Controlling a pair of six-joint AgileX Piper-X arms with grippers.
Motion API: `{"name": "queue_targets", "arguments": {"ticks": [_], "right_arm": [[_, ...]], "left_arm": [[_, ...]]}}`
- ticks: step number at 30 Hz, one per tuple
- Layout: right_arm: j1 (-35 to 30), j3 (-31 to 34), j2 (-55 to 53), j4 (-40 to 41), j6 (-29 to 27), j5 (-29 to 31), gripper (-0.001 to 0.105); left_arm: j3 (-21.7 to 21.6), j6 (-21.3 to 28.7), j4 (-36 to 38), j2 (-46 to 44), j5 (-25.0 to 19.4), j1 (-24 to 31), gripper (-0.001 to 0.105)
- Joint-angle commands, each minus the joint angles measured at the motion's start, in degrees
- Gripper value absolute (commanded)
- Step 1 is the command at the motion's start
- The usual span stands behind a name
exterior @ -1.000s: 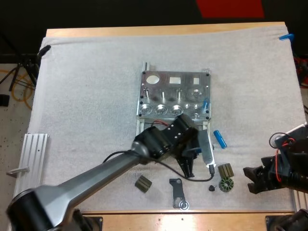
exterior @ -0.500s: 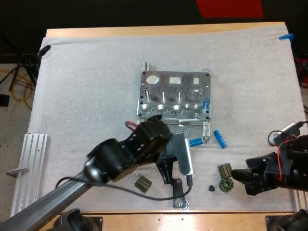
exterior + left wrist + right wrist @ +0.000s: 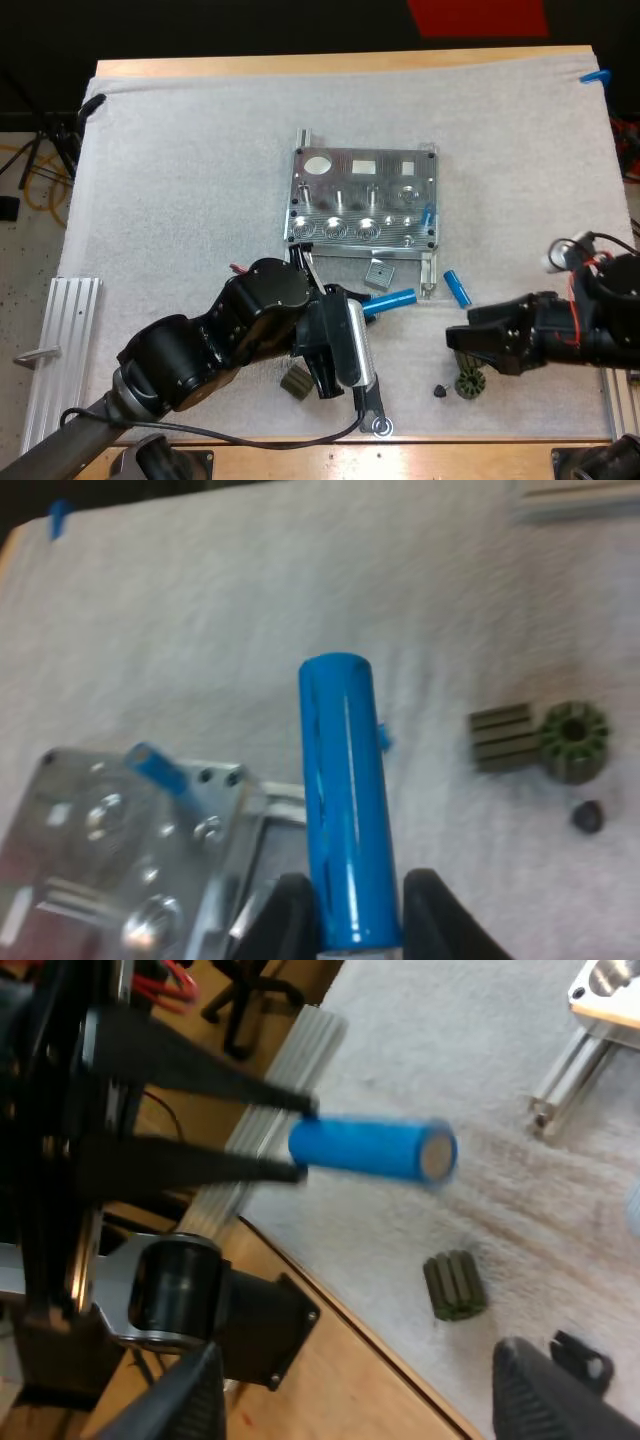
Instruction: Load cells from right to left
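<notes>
The left end effector [image 3: 366, 309] grips a blue cell [image 3: 390, 302] by one end, just short of the fixture [image 3: 362, 200], its long axis roughly along the near edge. The right end effector [image 3: 462, 333] hangs open nearby.

A robotics lab or workshop: a machined fixture [image 3: 362, 200] on a mat [image 3: 180, 180], an aluminium rail [image 3: 62, 340], cables [image 3: 40, 185] on the floor [image 3: 20, 265].

A pale wooden surface [image 3: 330, 63] carries a white textured mat [image 3: 180, 180]. Left of it, a speckled light floor [image 3: 20, 280] holds looped orange cables [image 3: 38, 185] and what may be a black stand's legs [image 3: 62, 140]. Darkness lies beyond.
</notes>
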Motion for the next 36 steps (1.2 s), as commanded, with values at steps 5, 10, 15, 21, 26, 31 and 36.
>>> {"name": "queue_targets", "arguments": {"ticks": [5,10,15,21,26,31,36], "right_arm": [[-0.31,-0.13,4.61,-4.88,3.27,-3.75,0.057],[-0.31,1.86,5.47,-8.03,5.63,-3.73,0.057],[-0.31,4.95,5.47,-8.59,5.73,-3.73,0.057],[-0.31,7.70,5.47,-13.55,8.84,-6.62,0.057],[-0.31,9.95,5.47,-18.82,13.24,-7.58,0.057],[-0.31,11.16,5.47,-20.11,15.18,-10.16,0.057],[-0.31,11.43,5.47,-21.33,15.73,-10.18,0.056]], "left_arm": [[0.88,0.04,-0.45,-0.25,3.59,-0.25,0.000],[0.95,0.04,-1.19,-0.25,3.87,-0.25,0.000],[0.95,0.04,-1.28,-0.25,3.87,-0.25,0.000],[0.95,0.04,-1.28,-0.25,4.95,-0.25,0.000],[0.95,0.04,-2.03,-0.25,8.19,-0.25,0.000],[0.95,0.04,-3.02,-0.25,8.18,-0.25,0.000],[0.95,0.04,-3.84,-0.25,8.18,-0.25,0.000]]}}
